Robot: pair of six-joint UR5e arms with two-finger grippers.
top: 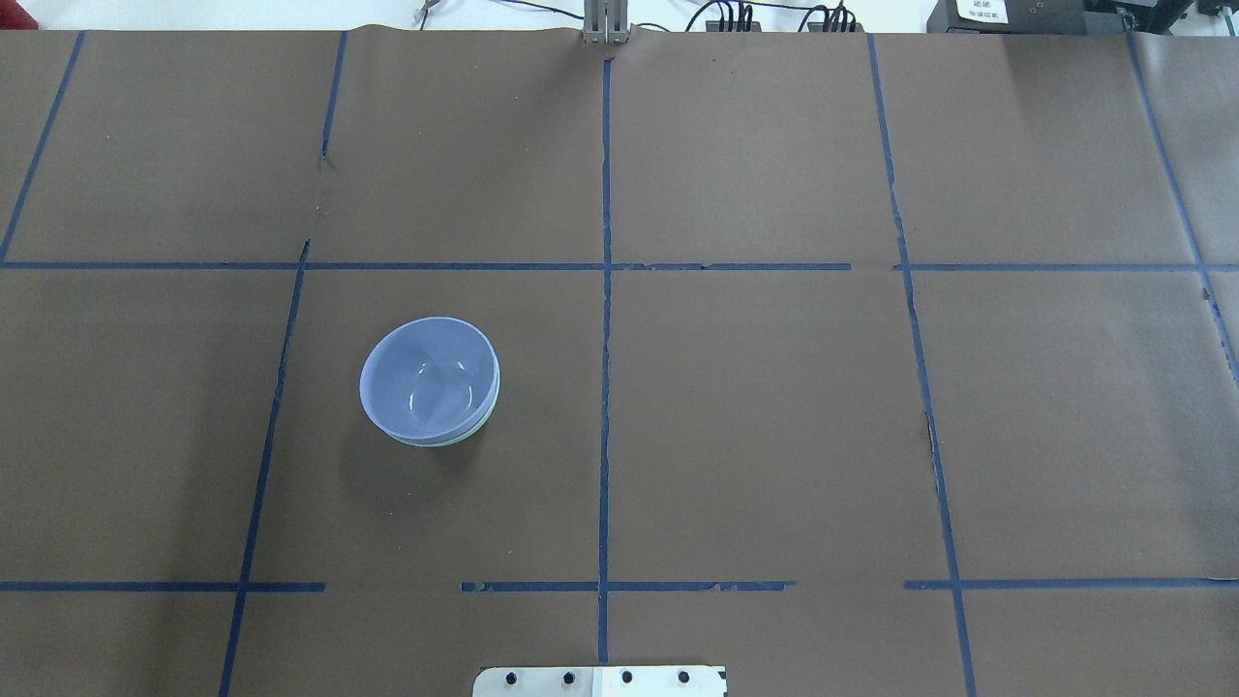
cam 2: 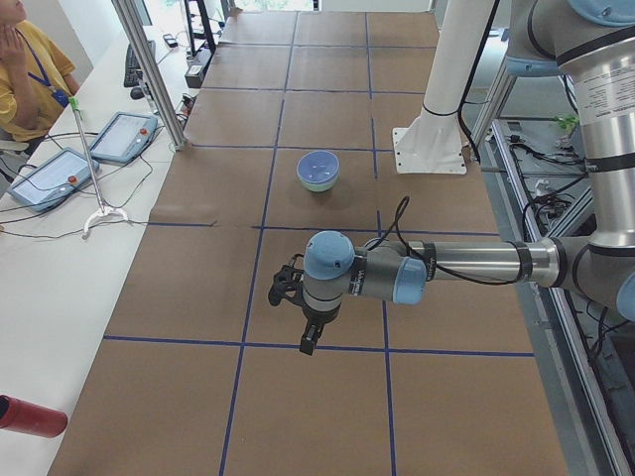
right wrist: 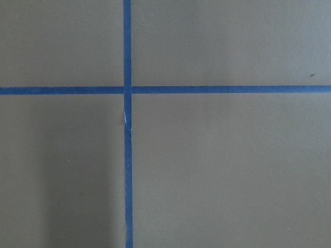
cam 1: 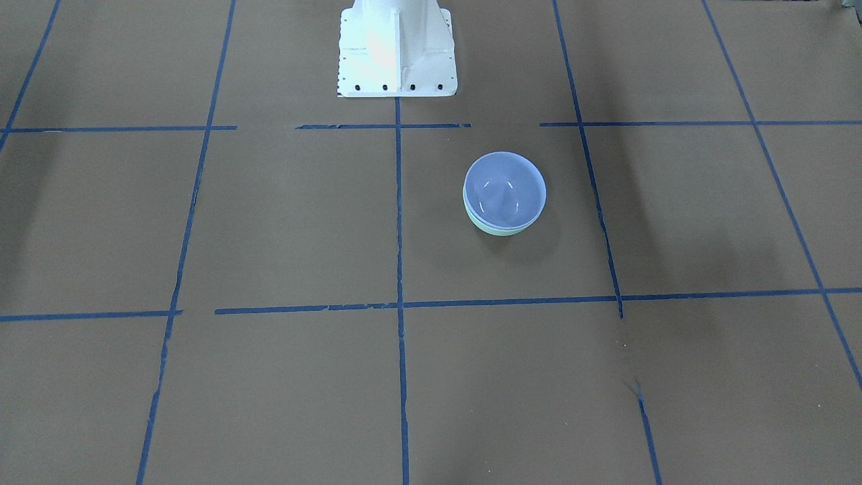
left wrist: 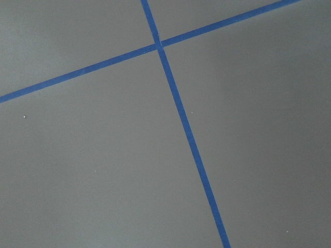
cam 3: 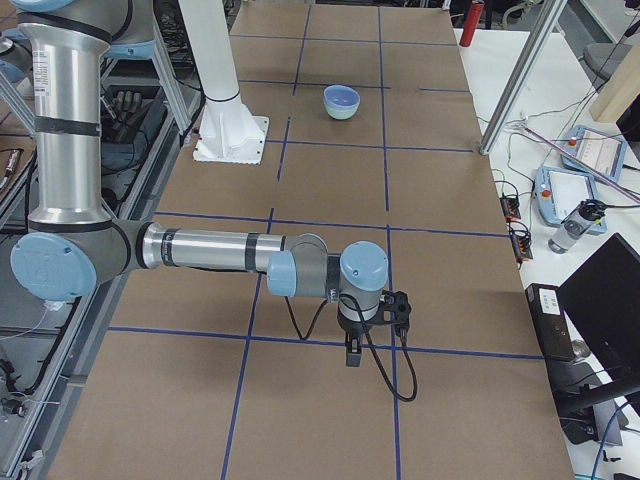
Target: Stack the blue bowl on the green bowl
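Observation:
The blue bowl (cam 1: pixel 504 188) sits nested inside the green bowl (cam 1: pixel 498 230), whose rim shows as a thin sliver beneath it. The stack stands on the brown table cover, left of centre in the overhead view, blue bowl (top: pixel 426 378) in green bowl (top: pixel 491 407). Neither gripper is near it. The left gripper (cam 2: pixel 310 342) shows only in the exterior left view, hanging over the table's near end, far from the bowls (cam 2: pixel 318 169). The right gripper (cam 3: pixel 352 355) shows only in the exterior right view, far from the bowls (cam 3: pixel 341 98). I cannot tell whether either is open or shut.
A white post stands at the table's back edge. Blue tape lines (top: pixel 606 319) grid the brown cover. An operator (cam 2: pixel 30 69), teach pendants (cam 2: pixel 124 134) and a metal post (cam 2: pixel 149 69) are along the side bench. Both wrist views show only cover and tape.

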